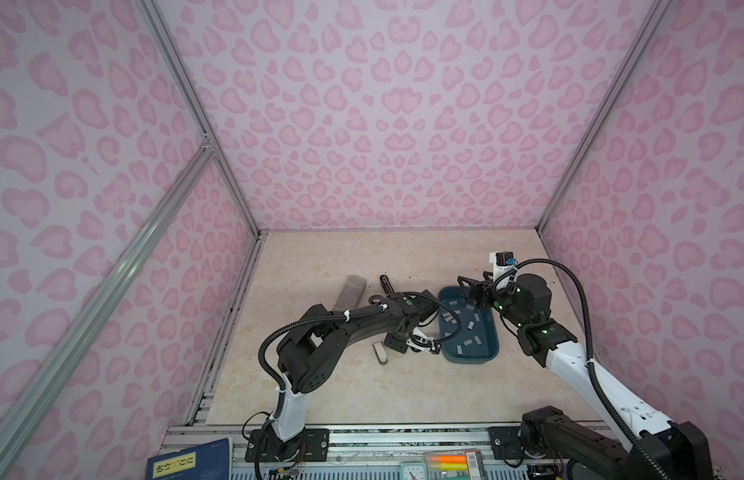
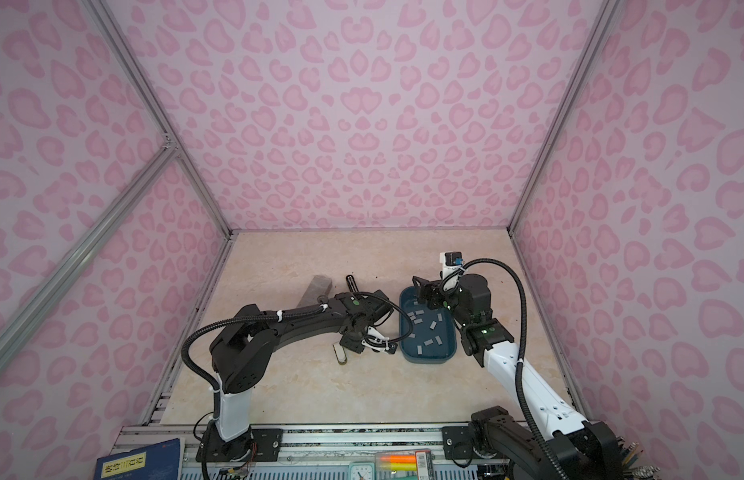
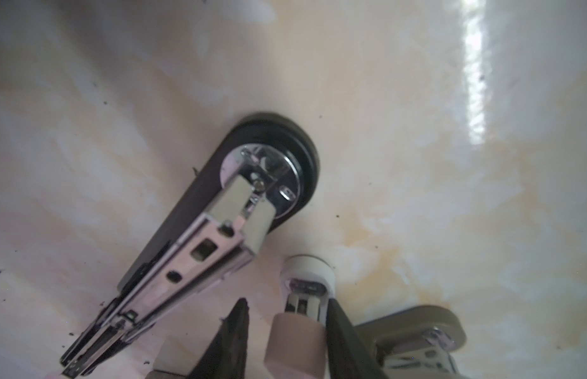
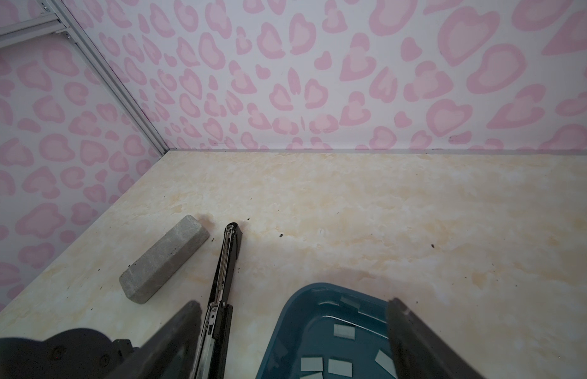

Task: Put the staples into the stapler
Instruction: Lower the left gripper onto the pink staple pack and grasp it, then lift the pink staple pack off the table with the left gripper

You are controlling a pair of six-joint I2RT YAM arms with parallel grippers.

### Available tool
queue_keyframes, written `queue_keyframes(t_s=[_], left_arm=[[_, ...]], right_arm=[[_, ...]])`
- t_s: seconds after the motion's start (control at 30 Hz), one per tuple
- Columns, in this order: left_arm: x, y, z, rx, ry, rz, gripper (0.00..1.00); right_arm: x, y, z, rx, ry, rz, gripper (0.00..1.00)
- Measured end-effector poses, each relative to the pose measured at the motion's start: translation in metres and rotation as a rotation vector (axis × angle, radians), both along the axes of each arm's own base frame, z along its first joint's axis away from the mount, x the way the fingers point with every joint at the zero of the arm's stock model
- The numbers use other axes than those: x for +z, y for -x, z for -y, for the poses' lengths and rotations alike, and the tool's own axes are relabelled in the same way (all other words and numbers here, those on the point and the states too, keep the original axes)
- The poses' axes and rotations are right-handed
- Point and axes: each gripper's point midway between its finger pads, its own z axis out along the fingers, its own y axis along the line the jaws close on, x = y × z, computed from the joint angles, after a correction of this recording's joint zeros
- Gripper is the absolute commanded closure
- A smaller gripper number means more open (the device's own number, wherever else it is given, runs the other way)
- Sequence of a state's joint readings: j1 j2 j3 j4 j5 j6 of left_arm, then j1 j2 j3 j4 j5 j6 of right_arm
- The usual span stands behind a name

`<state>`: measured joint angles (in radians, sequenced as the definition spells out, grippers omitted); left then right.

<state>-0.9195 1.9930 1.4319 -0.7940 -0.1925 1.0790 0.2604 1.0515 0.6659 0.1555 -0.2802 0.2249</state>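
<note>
Staples sit in the blue tray, seemingly none loaded. Stapler lies open; left gripper straddles a small pale object beside it, grip unclear, right gripper spread empty over the tray.

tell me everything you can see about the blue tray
The blue tray is a shallow, dark teal rectangle with rounded corners and a raised rim, plastic by its look. It sits flat on the table, right of centre. About a dozen small grey staples lie scattered flat on its floor. The right gripper hangs open above its far end, not touching it.
</note>
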Motion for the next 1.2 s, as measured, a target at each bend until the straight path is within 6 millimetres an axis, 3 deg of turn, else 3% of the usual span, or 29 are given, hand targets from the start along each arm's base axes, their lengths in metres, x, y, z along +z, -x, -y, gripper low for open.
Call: queue_keyframes(t_s=[0.43, 0.5, 0.67, 0.87, 1.03, 1.2], left_arm=[[-0.001, 0.006, -0.016, 0.031, -0.050, -0.051, 0.63], [-0.001, 0.008, -0.017, 0.037, -0.053, -0.060, 0.70], [0.001, 0.008, -0.011, 0.048, -0.036, -0.072, 0.75], [0.001, 0.011, -0.008, 0.056, -0.008, -0.096, 0.92], [0.025, 0.007, 0.001, 0.096, 0.130, -0.081, 0.95], [0.075, -0.002, 0.002, 0.178, 0.325, 0.039, 0.97]], right_arm=[[-0.003, -0.001, -0.001, 0.005, 0.000, -0.011, 0.12], [-0.004, -0.001, 0.000, 0.005, 0.000, -0.011, 0.12], [-0.004, -0.001, -0.001, 0.005, 0.000, -0.013, 0.12], [-0.006, -0.002, -0.001, 0.006, 0.002, -0.021, 0.12], [-0.007, -0.003, 0.000, 0.001, 0.003, -0.021, 0.12], [-0.004, -0.003, 0.013, -0.069, 0.004, -0.004, 0.12]])
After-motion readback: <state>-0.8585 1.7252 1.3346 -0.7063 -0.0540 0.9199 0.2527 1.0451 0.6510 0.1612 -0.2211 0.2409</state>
